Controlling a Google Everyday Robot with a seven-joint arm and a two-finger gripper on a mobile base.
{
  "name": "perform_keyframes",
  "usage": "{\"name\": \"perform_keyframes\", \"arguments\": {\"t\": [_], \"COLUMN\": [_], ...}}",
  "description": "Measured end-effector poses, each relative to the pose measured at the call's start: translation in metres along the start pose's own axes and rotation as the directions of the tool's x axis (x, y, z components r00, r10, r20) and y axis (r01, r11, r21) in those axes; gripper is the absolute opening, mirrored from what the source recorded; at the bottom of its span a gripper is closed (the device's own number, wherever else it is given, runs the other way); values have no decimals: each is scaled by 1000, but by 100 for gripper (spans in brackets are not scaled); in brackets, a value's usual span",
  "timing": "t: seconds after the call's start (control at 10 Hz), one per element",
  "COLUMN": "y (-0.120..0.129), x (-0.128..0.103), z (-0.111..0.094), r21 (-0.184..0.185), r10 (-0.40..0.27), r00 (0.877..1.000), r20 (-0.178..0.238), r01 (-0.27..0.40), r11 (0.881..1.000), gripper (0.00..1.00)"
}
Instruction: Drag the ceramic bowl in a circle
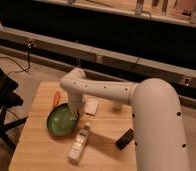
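Note:
The ceramic bowl (60,121) is a round glossy green bowl on the left part of the wooden table (36,150). My white arm reaches across from the right and bends down over the bowl's right rim. My gripper (74,114) is at that rim, at or inside the bowl's right edge, mostly hidden by the wrist.
A small clear bottle (79,144) lies just right of and in front of the bowl. An orange object (56,98) lies behind the bowl. A white packet (91,106) lies just right of my wrist. A dark flat object (124,138) lies to the right. A black chair (1,107) stands left of the table.

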Motion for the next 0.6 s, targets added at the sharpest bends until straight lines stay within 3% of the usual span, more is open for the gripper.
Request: {"name": "perform_keyframes", "arguments": {"t": [0.6], "y": [3], "x": [10], "z": [-4], "r21": [4], "r10": [-2], "r00": [1000], "r20": [-3], "r01": [2], "r11": [1000], "gripper": [0]}}
